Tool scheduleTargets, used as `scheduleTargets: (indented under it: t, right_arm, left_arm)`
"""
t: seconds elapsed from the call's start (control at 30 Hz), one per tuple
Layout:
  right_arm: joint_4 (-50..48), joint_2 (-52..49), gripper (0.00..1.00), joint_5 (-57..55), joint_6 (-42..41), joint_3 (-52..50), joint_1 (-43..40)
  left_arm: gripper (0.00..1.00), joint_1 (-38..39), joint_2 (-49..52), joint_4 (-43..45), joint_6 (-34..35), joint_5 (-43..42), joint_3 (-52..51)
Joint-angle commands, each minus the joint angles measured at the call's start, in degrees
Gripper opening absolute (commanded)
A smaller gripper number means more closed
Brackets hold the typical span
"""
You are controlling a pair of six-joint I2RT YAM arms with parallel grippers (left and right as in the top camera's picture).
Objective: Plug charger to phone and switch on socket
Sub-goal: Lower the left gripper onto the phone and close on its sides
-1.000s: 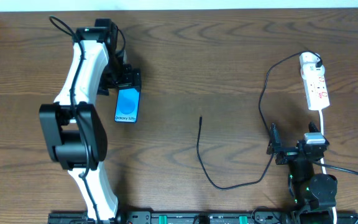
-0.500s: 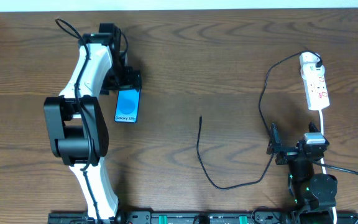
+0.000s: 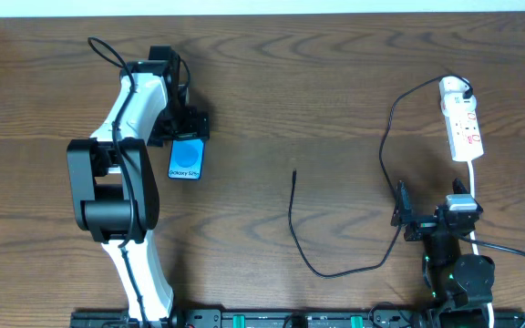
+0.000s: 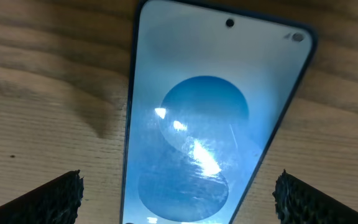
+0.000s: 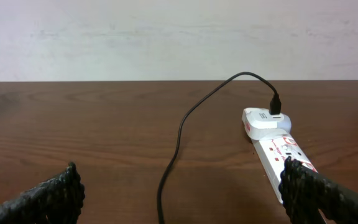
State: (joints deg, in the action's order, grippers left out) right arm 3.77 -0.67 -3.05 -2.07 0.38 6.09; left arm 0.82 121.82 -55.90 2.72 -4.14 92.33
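Now the left gripper [image 4: 179, 200] hangs low over the phone [image 3: 186, 160], jaws spread as wide as they go and holding nothing. In the wrist view one textured fingertip [image 4: 48, 198] shows on either side of the glass, each apart from the phone's edges. The phone lies flat and screen-up on the wooden table [image 3: 335, 91] directly beneath this gripper, its camera-hole end pointing ahead of the fingers. From overhead the gripper covers that end, and the end with the lettering shows behind it.

The right gripper [image 5: 179, 202] is held well above the table by its own base, likewise wide open and empty. The socket [image 5: 284, 149] lies ahead of it and to its right. The charger [image 3: 292, 219] has its black plug seated at the socket's far end. Its thin cable curves back past the gripper's left side, loops on the table, and ends in a straight tip between the two grippers, well apart from the phone
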Motion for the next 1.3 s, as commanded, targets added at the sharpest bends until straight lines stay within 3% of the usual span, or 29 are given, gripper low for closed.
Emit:
scheduleTargets:
  t: [0.0,1.27]
  right_arm:
    - [0.2,0.4,0.99,-0.5,0.9,-0.1,0.3]
    - [0.1,0.4,0.99,-0.5,0.9,-0.1,0.3]
  left_arm:
    - [0.98,-0.1,0.2,0.3,-1.0,0.7,-1.6]
    - [0.98,-0.1,0.2,5.0,-2.9,-1.0,-7.2]
